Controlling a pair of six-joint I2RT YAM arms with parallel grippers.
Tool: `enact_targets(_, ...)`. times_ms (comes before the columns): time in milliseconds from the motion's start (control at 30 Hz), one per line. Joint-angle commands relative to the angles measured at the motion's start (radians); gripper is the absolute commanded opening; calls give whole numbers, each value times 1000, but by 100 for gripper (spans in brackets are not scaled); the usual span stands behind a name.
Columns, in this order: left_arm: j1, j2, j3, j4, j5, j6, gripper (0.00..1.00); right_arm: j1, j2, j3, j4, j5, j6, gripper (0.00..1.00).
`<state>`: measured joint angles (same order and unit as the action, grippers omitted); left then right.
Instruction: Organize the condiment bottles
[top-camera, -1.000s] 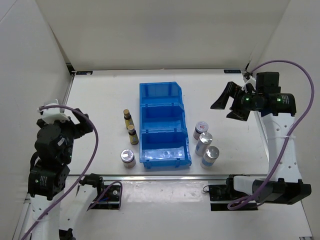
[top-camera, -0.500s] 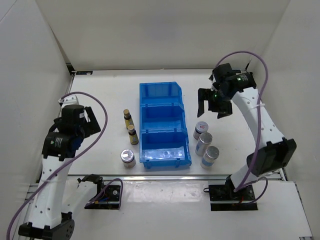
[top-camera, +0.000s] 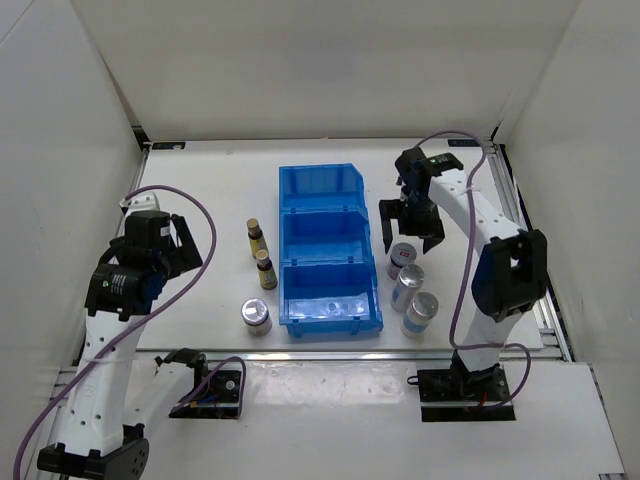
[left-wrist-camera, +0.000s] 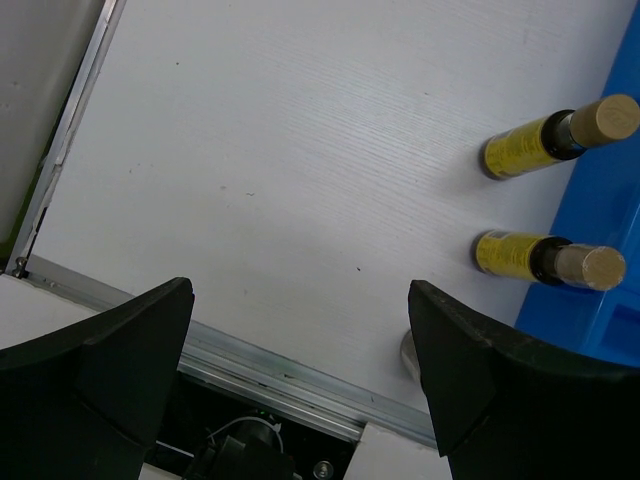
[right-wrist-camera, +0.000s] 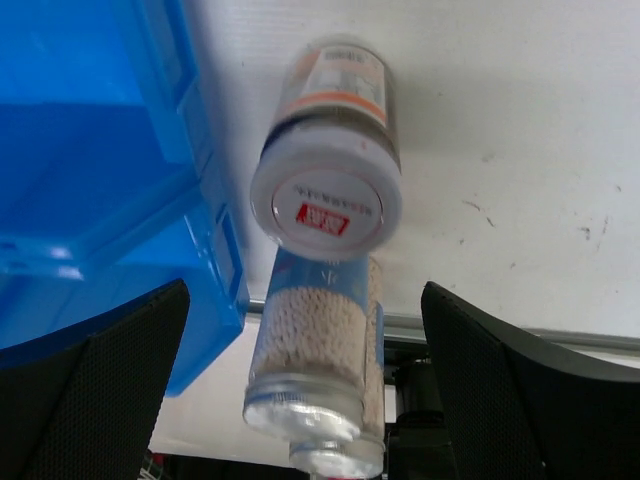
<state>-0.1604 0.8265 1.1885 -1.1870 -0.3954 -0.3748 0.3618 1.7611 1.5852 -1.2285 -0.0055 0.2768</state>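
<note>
Two slim amber bottles with gold caps stand left of the blue bin. They also show in the left wrist view. One white-lidded jar stands near the bin's front left corner. The other jar and two silver-topped cylinders stand in a row right of the bin. My right gripper is open just above and behind that jar, with the nearer cylinder beyond it. My left gripper is open and empty, left of the amber bottles.
The blue bin has three compartments in a row, near to far. The table's front metal edge lies below my left gripper. White walls enclose the table on the left, back and right.
My right arm has swung in from the far right to hover over the jar beside the bin. My left arm stretched forward a second ago and has since stayed still.
</note>
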Motion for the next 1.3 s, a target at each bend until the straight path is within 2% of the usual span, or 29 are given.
enact_targets(0,-1,-9,5,-8,4,4,100,3,56,-10,49,10,-11,100)
enact_targets(133,-1,-9,5,-8,4,4,100,14,119,-10,72,10,-11,100)
enact_targets(167,-1,-9,5,-8,4,4,100,14,133,-10,72,10,-11,93)
enact_targets(233,-1,-9,5,-8,4,4,100,14,169,-20,83,22,-11,91)
enact_targets(267,-1,-9,5,-8,4,4,100,14,182,-21,83,22,-11,85)
enact_targets(300,-1,-9,5,-8,4,4,100,14,182,-21,83,22,-11,85)
enact_targets(433,-1,-18,5,-8,4,4,100,32,182,15,67,59,-11,62)
enact_targets(467,-1,-18,5,-8,4,4,100,32,195,25,57,77,-11,49)
enact_targets(533,-1,-18,5,-8,4,4,100,32,195,50,35,87,-11,43)
enact_targets(633,-1,-18,5,-8,4,4,100,32,172,114,1,136,-11,28)
enact_targets(667,-1,-18,5,-8,4,4,100,32,172,180,-14,148,-2,20)
enact_targets(800,-1,-9,5,-8,4,4,100,42,150,352,-86,180,-2,5)
enact_targets(833,-1,-9,5,-8,4,4,100,51,150,463,-121,180,-2,2)
enact_targets(933,-1,0,5,-8,4,4,100,78,207,699,-192,116,-2,0)
enact_targets(1033,-1,0,5,-8,4,4,100,117,270,815,-226,50,-2,0)
enact_targets(1133,-1,0,5,-8,13,4,100,155,291,829,-212,-25,33,0)
enact_targets(1267,-1,0,5,-8,13,4,100,242,310,776,-192,-25,42,0)
